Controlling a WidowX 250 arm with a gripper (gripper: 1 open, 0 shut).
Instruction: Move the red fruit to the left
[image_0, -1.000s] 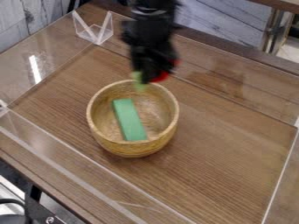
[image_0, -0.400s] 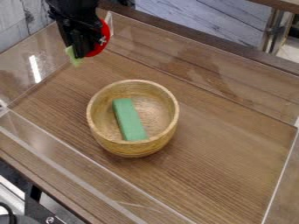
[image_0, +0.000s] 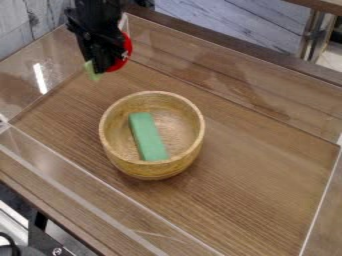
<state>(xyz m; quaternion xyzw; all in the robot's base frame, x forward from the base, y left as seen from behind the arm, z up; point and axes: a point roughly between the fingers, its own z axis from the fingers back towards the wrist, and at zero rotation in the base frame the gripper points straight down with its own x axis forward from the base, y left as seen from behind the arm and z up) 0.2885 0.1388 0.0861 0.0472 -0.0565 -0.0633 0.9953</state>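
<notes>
Red fruit (image_0: 119, 52) hangs pinched in the black claw (image_0: 104, 60) above the worktop (image_0: 254, 190). In front of it sits a wooden bowl (image_0: 152, 163) holding a green block (image_0: 147, 136).

The robot's hand (image_0: 99, 52) is a matte black, blocky unit at about eleven o'clock in the view (its edges blurred, so screws or markings cannot be made out), narrowing downward into two dark fingers.
</notes>
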